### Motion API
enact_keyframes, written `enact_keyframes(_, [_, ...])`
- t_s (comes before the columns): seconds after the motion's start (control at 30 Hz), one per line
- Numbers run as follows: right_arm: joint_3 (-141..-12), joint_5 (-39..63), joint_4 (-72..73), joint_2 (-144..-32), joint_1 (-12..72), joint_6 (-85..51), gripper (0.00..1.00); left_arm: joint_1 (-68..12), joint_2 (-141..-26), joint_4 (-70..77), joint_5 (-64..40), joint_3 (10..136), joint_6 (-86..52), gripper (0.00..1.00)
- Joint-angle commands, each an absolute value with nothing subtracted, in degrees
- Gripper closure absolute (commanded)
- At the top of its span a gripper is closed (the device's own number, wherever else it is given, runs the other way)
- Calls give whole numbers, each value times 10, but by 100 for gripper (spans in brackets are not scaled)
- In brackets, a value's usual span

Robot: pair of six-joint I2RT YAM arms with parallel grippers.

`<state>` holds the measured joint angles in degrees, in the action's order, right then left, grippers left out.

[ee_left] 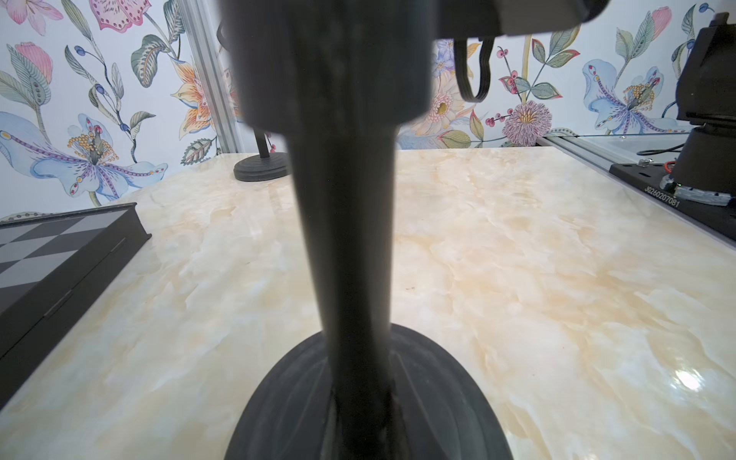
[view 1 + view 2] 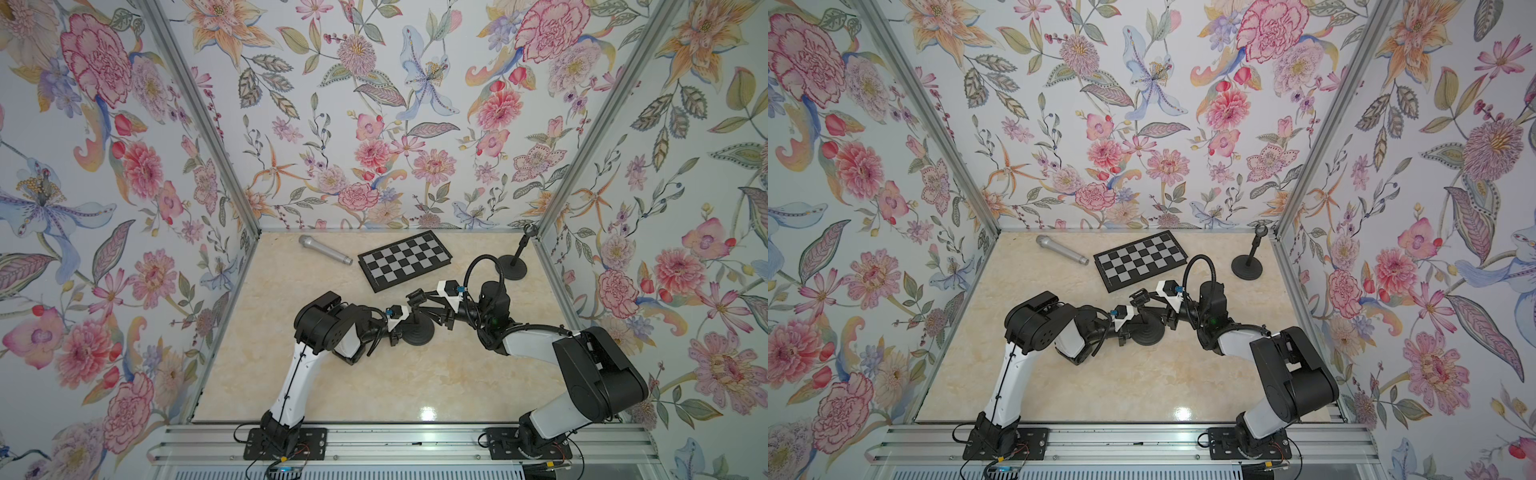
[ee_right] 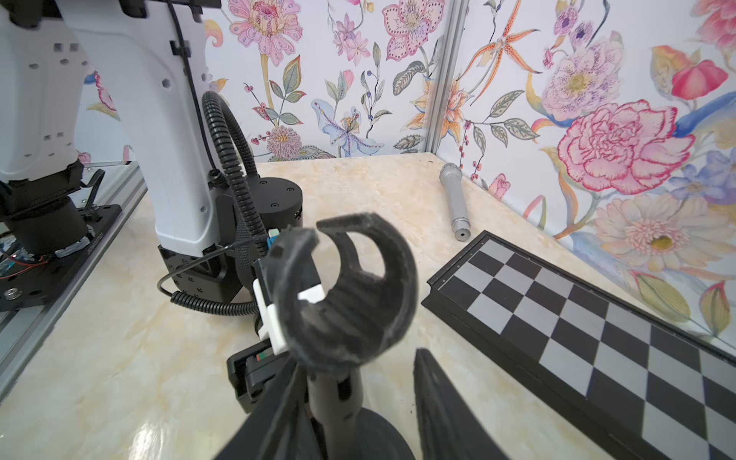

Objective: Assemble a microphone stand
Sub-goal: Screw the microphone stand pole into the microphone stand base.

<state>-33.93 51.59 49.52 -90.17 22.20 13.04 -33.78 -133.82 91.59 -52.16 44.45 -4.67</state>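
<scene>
The tabletop (image 2: 374, 386) is glossy cream marble with pale amber veining. The walls (image 2: 353, 124) carry a floral print of pink, red, orange and blue blooms with grey-green leaves on white. The microphone (image 2: 324, 248) is silver-grey. The chessboard (image 2: 405, 261) has black and grey checks in a black frame. The stand (image 2: 417, 332) and the far stand (image 2: 512, 266) are matte black. The arms (image 2: 297, 374) are white and black.

Two black stands: the middle stand (image 2: 417, 332), between the arms, and the far-right stand (image 2: 512, 269) in the corner. One silver microphone (image 2: 324, 249), far left. One chessboard (image 2: 405, 259), far, between the microphone and the far-right stand. Two arms: left arm (image 2: 291, 374), right arm (image 2: 590, 365). One table (image 2: 374, 382).
</scene>
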Motion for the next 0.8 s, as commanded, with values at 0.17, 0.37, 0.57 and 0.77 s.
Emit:
enact_keyframes(0.17, [-391, 597, 434, -948, 220, 163, 52, -346, -1362, 844, -500, 449, 37, 92])
enact_keyframes(0.37, [-411, 605, 444, -970, 224, 153, 61, -346, -1363, 848, -497, 446, 31, 89])
enact_keyframes(0.57, [-369, 554, 539, -962, 222, 105, 90, -340, -1368, 879, -489, 437, 11, 87])
enact_keyframes(0.77, [-287, 476, 687, -960, 216, 28, 100, -328, -1379, 958, -477, 410, -22, 81])
